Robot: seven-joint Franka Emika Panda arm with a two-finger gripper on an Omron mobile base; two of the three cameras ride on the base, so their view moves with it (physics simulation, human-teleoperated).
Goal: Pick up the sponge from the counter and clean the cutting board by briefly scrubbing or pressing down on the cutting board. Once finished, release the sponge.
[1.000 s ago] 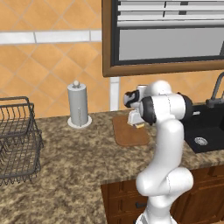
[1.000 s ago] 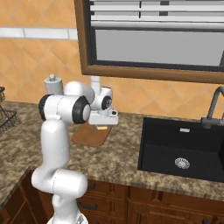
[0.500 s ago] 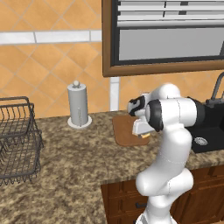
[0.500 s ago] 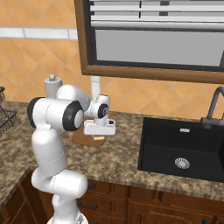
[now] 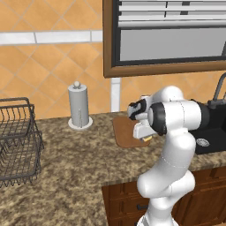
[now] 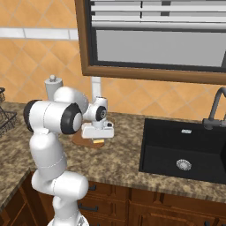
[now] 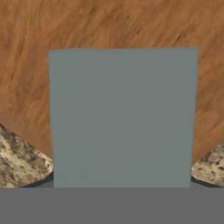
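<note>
**Pincer low over the board, sponge under it**

The pincer (image 6: 98, 140) hangs low above the cutting board (image 5: 127, 132), gripping the sponge (image 6: 98, 141), whose yellow base peeks out beneath the hand. In the hand view the sponge's grey-green top (image 7: 122, 118) covers much of the brown wood (image 7: 109, 26); its long axis cannot be judged there. The speckled granite surface (image 5: 75, 163) runs under an orange tiled wall and a framed window. A paper-towel holder (image 5: 79, 106), wire basket (image 5: 17, 141) and black sink (image 6: 185, 150) stand around.
</note>
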